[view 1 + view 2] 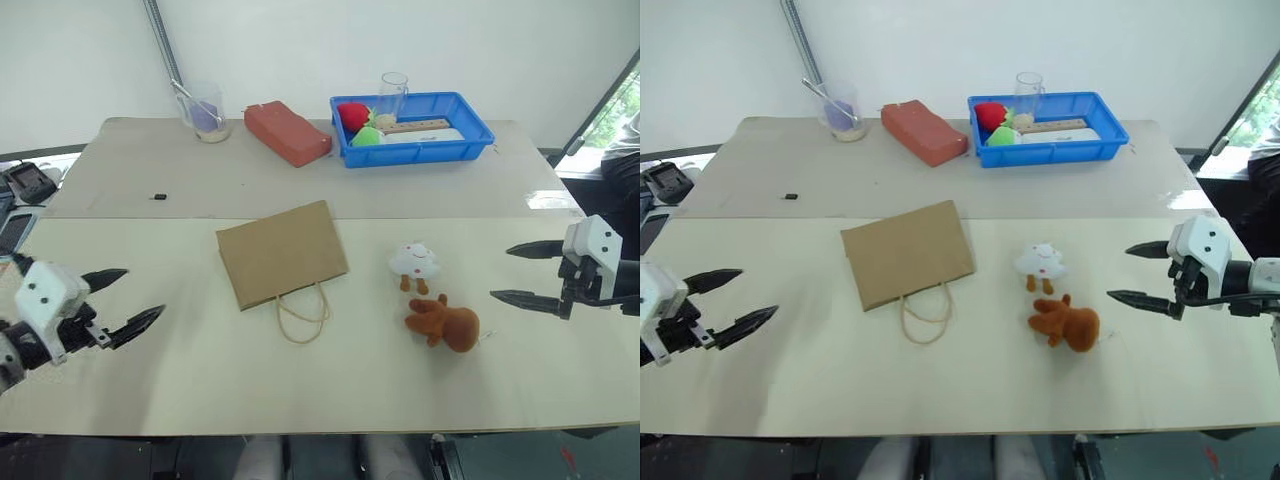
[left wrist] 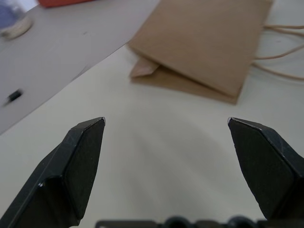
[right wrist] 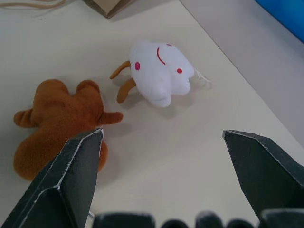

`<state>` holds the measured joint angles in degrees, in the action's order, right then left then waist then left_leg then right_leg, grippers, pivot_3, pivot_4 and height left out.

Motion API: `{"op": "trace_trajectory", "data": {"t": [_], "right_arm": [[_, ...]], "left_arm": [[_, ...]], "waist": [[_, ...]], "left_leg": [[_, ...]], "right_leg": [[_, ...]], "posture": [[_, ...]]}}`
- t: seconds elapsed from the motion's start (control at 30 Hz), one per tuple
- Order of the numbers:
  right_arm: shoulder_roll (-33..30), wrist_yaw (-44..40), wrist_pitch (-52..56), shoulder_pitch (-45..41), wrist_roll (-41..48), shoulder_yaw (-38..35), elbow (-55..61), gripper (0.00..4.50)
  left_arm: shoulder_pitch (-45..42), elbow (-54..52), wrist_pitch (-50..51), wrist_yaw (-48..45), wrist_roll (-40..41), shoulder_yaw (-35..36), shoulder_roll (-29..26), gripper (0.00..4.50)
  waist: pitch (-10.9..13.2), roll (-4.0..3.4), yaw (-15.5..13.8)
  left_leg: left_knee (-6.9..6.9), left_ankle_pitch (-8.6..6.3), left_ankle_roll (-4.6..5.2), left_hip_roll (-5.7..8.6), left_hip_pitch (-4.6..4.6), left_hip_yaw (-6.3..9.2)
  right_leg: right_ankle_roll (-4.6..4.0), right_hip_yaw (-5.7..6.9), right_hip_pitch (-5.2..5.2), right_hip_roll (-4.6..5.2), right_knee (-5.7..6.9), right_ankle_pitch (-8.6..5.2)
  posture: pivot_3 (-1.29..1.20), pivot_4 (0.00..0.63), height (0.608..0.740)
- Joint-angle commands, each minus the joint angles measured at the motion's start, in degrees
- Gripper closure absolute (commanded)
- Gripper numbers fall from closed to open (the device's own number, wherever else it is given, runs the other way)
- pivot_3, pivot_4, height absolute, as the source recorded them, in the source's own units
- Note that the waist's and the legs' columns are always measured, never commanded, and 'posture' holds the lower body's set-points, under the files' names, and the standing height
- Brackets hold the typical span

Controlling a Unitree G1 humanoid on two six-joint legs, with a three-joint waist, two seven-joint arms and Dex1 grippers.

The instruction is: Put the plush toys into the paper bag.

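Pale table (image 1: 300, 390), plush toys (image 1: 430, 295) just beside open right tool (image 1: 520, 273).

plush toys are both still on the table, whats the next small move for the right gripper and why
Probably ease the right gripper toward the brown plush toy and close on it. Its jaws stand open and empty, the brown toy lies nearest it, with the white cloud toy just beyond. The paper bag lies flat, so it likely needs opening by the left gripper.
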<state>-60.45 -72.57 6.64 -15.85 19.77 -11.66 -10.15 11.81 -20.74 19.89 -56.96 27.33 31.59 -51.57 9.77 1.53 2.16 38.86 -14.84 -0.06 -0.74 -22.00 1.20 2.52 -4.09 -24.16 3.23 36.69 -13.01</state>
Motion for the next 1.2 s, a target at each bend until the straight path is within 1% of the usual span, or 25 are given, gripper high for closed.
{"op": "trace_trajectory", "data": {"t": [0.03, 0.13, 0.23, 0.3, 0.37, 0.53, 0.67, 0.7, 0.73, 0.77, 0.8, 0.87, 0.9, 0.93, 1.0, 1.03, 1.2], "right_arm": [[-0.1, 0.5, 1.2, 0.1, 1.7, -2.1, 4.1, 0.00], [-0.4, 0.6, 5.3, 2.5, 4.5, -3.6, 9.6, 0.00], [-2.2, -0.8, 13.7, 7.6, 10.6, -5.2, 21.3, 0.00], [-2.8, -0.2, 18.9, 10.0, 14.6, -6.1, 28.7, 0.00], [-2.6, 1.4, 22.0, 11.0, 17.0, -6.5, 33.7, 0.00], [-0.8, 6.7, 26.7, 9.8, 20.7, -6.8, 39.3, 0.00], [0.0, 8.3, 27.4, 10.1, 20.8, -6.4, 40.3, 0.00], [0.1, 8.4, 27.4, 10.5, 20.7, -6.3, 40.5, 0.00], [0.2, 8.5, 27.1, 10.9, 20.4, -6.2, 40.6, 0.00], [0.3, 8.6, 27.0, 11.3, 20.1, -6.1, 40.7, 0.00], [0.4, 8.7, 26.7, 11.7, 19.6, -6.0, 40.8, 0.00], [0.7, 9.4, 26.1, 12.3, 18.7, -5.6, 40.9, 0.00], [0.9, 9.7, 26.0, 12.5, 18.4, -5.4, 40.9, 0.00], [1.2, 10.2, 25.9, 12.6, 18.0, -5.2, 41.1, 0.00], [1.9, 11.4, 25.7, 12.7, 17.0, -4.5, 41.3, 0.00], [2.2, 12.0, 25.3, 12.7, 16.1, -4.1, 41.3, 0.00], [3.1, 14.2, 24.9, 12.6, 12.8, -1.8, 41.3, 0.00]], "left_arm": [[-2.5, -4.8, -0.5, -4.1, 0.9, -7.1, -2.5, 0.09], [-7.4, -5.3, -3.1, -5.5, -1.7, -15.0, -2.6, 0.09], [-14.9, -2.6, -6.6, -5.0, -6.9, -25.0, 0.0, 0.09], [-18.4, 0.0, -9.0, -5.5, -9.8, -29.9, 1.9, 0.09], [-21.6, 3.0, -11.5, -4.8, -12.9, -33.7, 4.1, 0.09], [-26.7, 9.7, -17.6, -3.7, -18.8, -40.0, 8.7, 0.09], [-29.2, 14.8, -22.0, -3.2, -21.1, -42.2, 11.8, 0.09], [-29.4, 15.4, -22.7, -3.3, -21.3, -42.5, 12.2, 0.31], [-29.5, 16.0, -23.3, -3.6, -21.1, -42.6, 12.7, 0.63], [-29.5, 16.3, -23.7, -3.9, -20.9, -42.8, 12.9, 0.96], [-29.6, 16.5, -24.2, -4.5, -20.8, -43.0, 12.9, 1.38], [-29.6, 17.0, -24.6, -5.4, -20.2, -43.1, 13.0, 2.42], [-29.6, 17.2, -24.7, -5.7, -20.0, -43.0, 13.0, 2.82], [-29.7, 17.4, -24.5, -6.2, -19.6, -43.0, 13.0, 3.45], [-30.1, 17.5, -23.7, -7.4, -18.4, -42.9, 13.0, 4.34], [-30.3, 17.6, -23.4, -8.1, -18.0, -42.9, 13.1, 4.43], [-31.8, 18.0, -21.9, -11.0, -16.8, -43.6, 13.3, 4.43]], "waist": [[0.0, 0.00, 0.1], [0.0, -0.01, 0.1], [0.0, -0.04, -0.1], [0.0, -0.05, -0.3], [0.0, -0.03, 0.1], [0.0, -0.01, -0.1], [0.0, 0.00, -0.4], [0.0, 0.00, -0.5], [0.0, 0.00, -0.6], [0.0, 0.00, -0.7], [0.0, 0.00, -0.8], [0.0, 0.00, -1.0], [0.0, 0.00, -1.0], [0.0, 0.00, -1.1], [0.0, 0.00, -1.1], [0.0, 0.00, -1.1], [0.0, 0.00, -1.1]], "left_leg": [[-0.01, 0.00, 0.00, 0.00, -0.01, -0.02], [-0.02, 0.00, 0.00, 0.01, 0.00, 0.00], [-0.01, 0.00, 0.00, 0.00, 0.00, 0.06], [0.00, 0.00, 0.00, 0.04, -0.02, 0.07], [0.02, 0.00, 0.00, 0.02, -0.01, 0.07], [0.06, 0.00, 0.01, 0.02, -0.03, 0.11], [0.09, 0.00, 0.01, 0.04, -0.12, 0.13], [0.08, 0.00, 0.01, 0.04, -0.12, 0.13], [0.08, 0.00, 0.01, 0.04, -0.12, 0.13], [0.08, 0.00, 0.01, 0.04, -0.14, 0.13], [0.08, 0.00, 0.01, 0.04, -0.13, 0.13], [0.08, 0.00, 0.01, 0.04, -0.14, 0.12], [0.08, 0.00, 0.01, 0.04, -0.13, 0.12], [0.09, 0.00, 0.01, 0.05, -0.13, 0.12], [0.09, 0.00, 0.01, 0.04, -0.12, 0.12], [0.09, 0.00, 0.01, 0.04, -0.13, 0.12], [0.10, 0.00, 0.01, 0.06, -0.14, 0.12]], "right_leg": [[0.00, -0.02, -0.01, 0.01, 0.00, 0.00], [0.00, -0.02, -0.01, -0.01, 0.01, 0.00], [0.00, -0.01, 0.00, -0.05, 0.05, 0.00], [0.01, -0.02, 0.01, -0.04, 0.07, 0.00], [0.01, -0.03, 0.02, -0.06, 0.07, 0.01], [0.02, -0.01, 0.04, -0.09, 0.06, 0.01], [0.03, 0.00, -0.01, -0.09, 0.03, 0.01], [0.04, 0.00, 0.00, -0.08, 0.02, 0.01], [0.04, 0.00, -0.01, -0.08, 0.03, 0.01], [0.04, 0.00, -0.02, -0.08, 0.02, 0.01], [0.04, -0.01, -0.02, -0.07, 0.03, 0.01], [0.04, 0.00, -0.01, -0.08, 0.02, 0.01], [0.05, -0.01, -0.01, -0.07, 0.02, 0.01], [0.05, -0.01, -0.01, -0.07, 0.02, 0.01], [0.05, -0.01, 0.00, -0.07, 0.02, 0.01], [0.05, 0.00, -0.01, -0.07, 0.02, 0.01], [0.06, 0.00, -0.01, -0.07, 0.02, 0.01]], "posture": [[0.00, 0.150, 0.740], [0.00, 0.150, 0.740], [0.00, 0.150, 0.740], [0.00, 0.150, 0.740], [0.00, 0.150, 0.740], [0.00, 0.150, 0.740], [0.00, 0.150, 0.740], [0.00, 0.150, 0.740], [0.00, 0.150, 0.740], [0.00, 0.150, 0.740], [0.00, 0.150, 0.740], [0.00, 0.150, 0.740], [0.00, 0.150, 0.740], [0.00, 0.150, 0.740], [0.00, 0.150, 0.740], [0.00, 0.150, 0.740], [0.00, 0.150, 0.740]]}}
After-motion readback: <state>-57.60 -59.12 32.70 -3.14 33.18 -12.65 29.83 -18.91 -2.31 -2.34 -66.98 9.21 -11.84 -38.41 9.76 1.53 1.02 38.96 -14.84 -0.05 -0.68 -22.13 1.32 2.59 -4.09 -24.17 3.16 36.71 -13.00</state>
